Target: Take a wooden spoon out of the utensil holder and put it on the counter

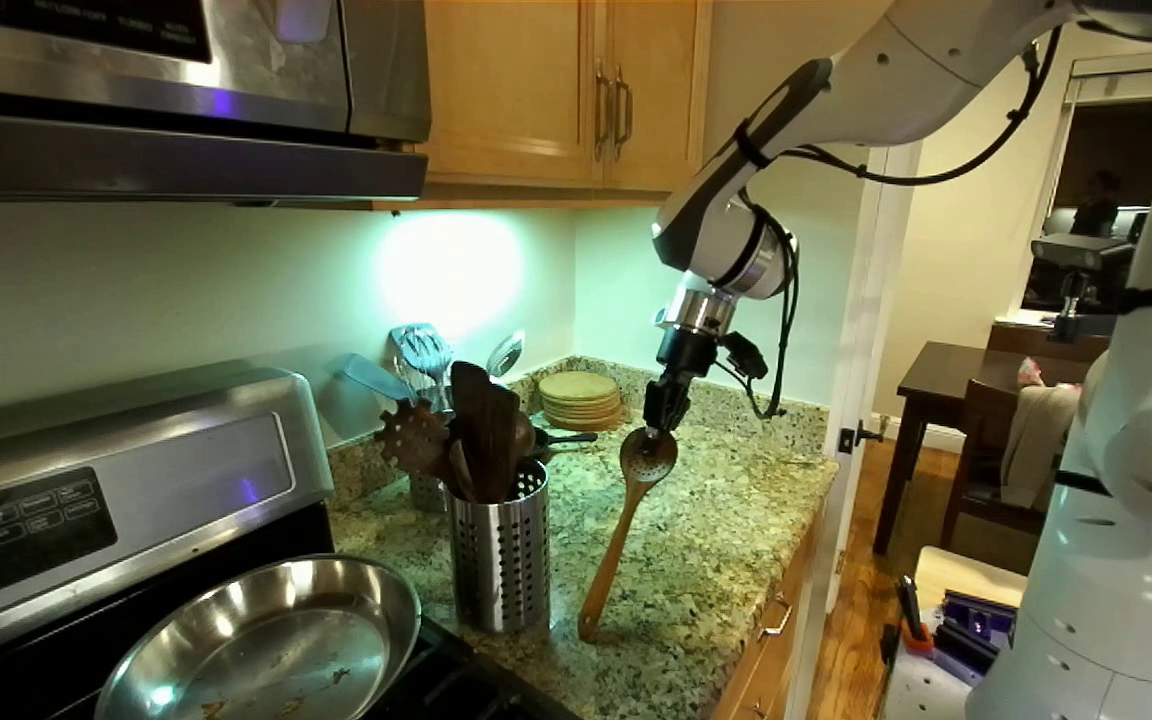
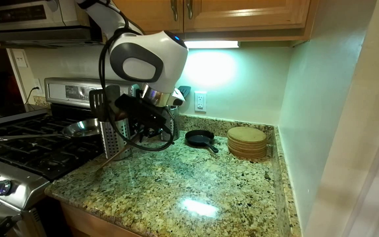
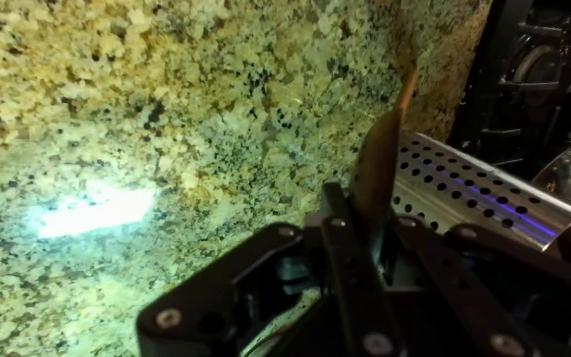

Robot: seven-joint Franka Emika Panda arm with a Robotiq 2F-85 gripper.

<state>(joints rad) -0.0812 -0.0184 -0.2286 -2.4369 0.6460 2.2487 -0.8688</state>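
The light-brown wooden spoon (image 1: 617,550) is in my gripper (image 1: 652,432), which is shut on its perforated oval bowl. Its long handle slants down beside the holder; I cannot tell whether its tip touches the counter. In the wrist view the spoon (image 3: 377,163) stands between the fingers (image 3: 366,214). The silvery perforated utensil holder (image 1: 501,575) stands upright beside the spoon and also shows in the wrist view (image 3: 469,191). The speckled granite counter (image 1: 726,540) lies below. In an exterior view the spoon handle (image 2: 118,152) shows, while the wrist camera and cable hide most of the gripper.
Darker wooden utensils (image 1: 484,430) stick up from the holder. Another canister (image 2: 172,128) with utensils stands behind it. A small black skillet (image 2: 199,137) and a stack of round boards (image 2: 247,143) stand at the back. A steel pan (image 1: 266,640) sits on the stove (image 2: 31,144).
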